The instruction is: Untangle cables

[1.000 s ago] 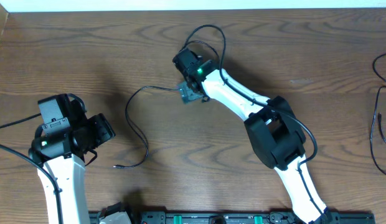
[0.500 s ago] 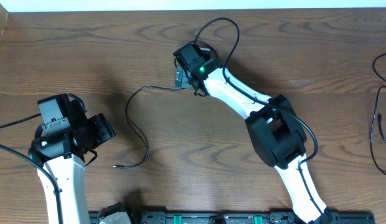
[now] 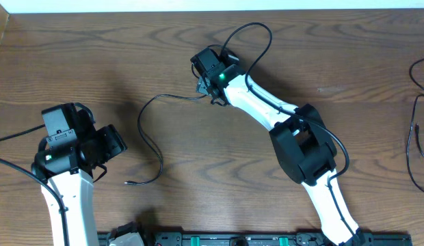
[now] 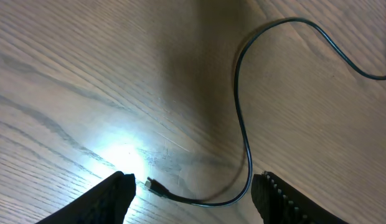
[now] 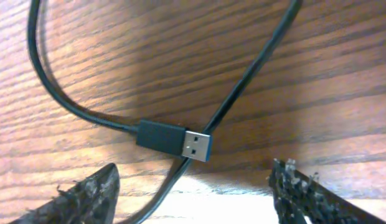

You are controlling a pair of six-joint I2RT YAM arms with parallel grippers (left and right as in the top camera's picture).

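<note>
Our left claw [image 4: 192, 184] hovers, fingers apart, above a cable [image 4: 248, 149] lying loose across the bench [image 3: 349, 55]. Its USB plug [image 5: 174, 140] sits ungripped between our right claw's [image 5: 193, 171] parted fingers, still crossing cord — more cables [image 3: 412, 143] wait far right.

A dark brown wooden table [image 3: 75, 55] fills the overhead view, its grain running in long wavy bands from side to side. A narrow white strip [image 3: 198, 5] runs along the far edge; whether it is wall or floor cannot be told. At the far left corner a paler, tan board [image 3: 0, 34] cuts in at a slant. Close up, the wood looks greyer under a bright patch of glare [image 4: 121, 158], with a soft dark shadow [image 4: 199, 74] lying across the grain beside it. A second glare patch [image 5: 230, 190] whitens the wood in the right wrist view.
</note>
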